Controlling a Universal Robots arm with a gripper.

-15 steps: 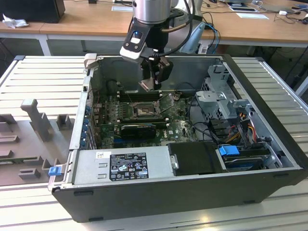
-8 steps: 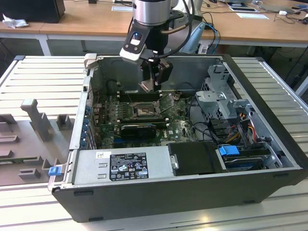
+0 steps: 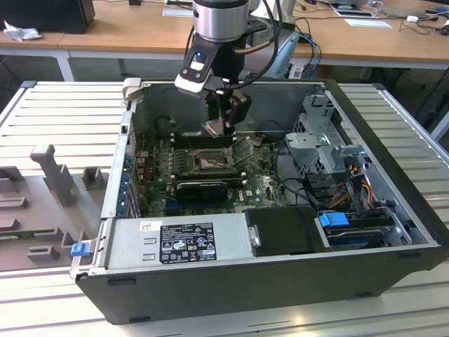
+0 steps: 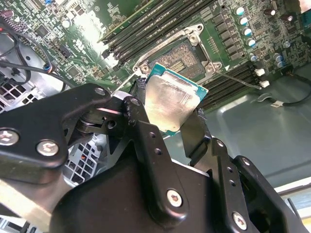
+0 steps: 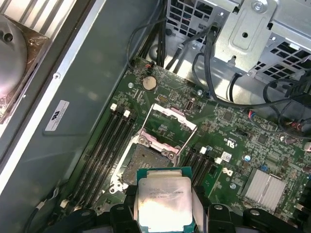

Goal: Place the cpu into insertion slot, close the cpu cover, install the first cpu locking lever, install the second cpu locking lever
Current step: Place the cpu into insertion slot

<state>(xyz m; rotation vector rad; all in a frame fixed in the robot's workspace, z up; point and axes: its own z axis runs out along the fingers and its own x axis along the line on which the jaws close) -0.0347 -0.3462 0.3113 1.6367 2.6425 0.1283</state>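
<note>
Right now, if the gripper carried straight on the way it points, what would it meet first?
Likely the insertion slot, just beyond the cpu that the gripper holds; depth is unclear.

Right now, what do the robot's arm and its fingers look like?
The arm is a silver-grey cylinder with a black band, and it carries a pale module with a blue light. A black cable loops beside it. The fingers are matt black, angular jointed links fastened with silver screws.
</note>
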